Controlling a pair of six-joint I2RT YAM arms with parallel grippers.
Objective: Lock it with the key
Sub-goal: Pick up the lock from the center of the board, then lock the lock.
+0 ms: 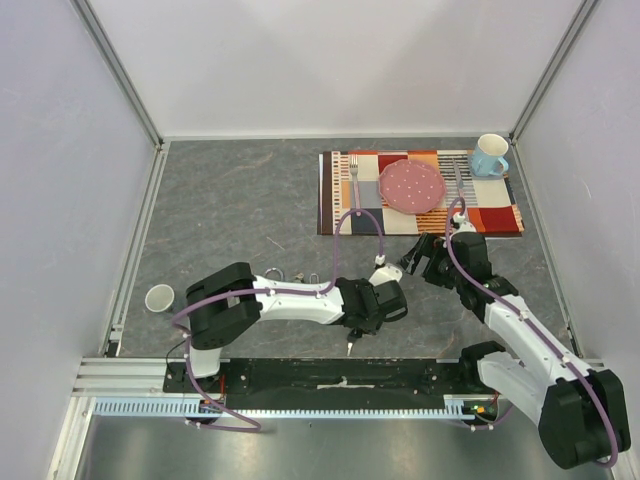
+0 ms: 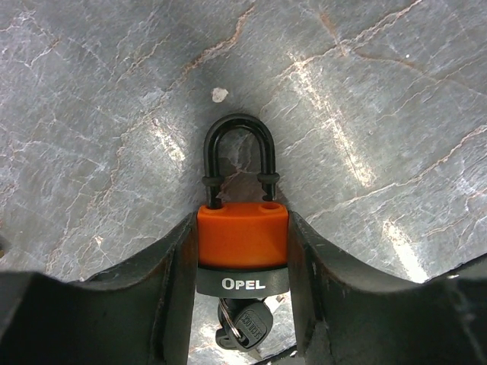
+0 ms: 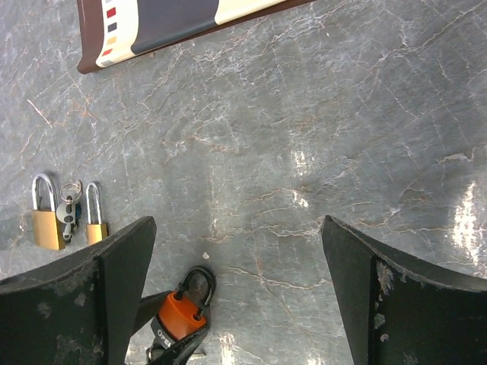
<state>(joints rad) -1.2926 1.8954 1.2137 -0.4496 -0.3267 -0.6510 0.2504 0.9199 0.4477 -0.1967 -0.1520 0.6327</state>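
Matte left gripper (image 2: 241,219) around orange padlock (image 2: 242,242)

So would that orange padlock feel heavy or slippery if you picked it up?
Probably heavy for its size: the orange padlock has a thick black shackle. Its cover looks smooth, so it might slip a little. It is flat-sided and unlikely to roll, though the key at its base could snag.

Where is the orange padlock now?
The orange padlock lies on the tabletop, centred in the left wrist view between the fingers of the left gripper, key in its base.
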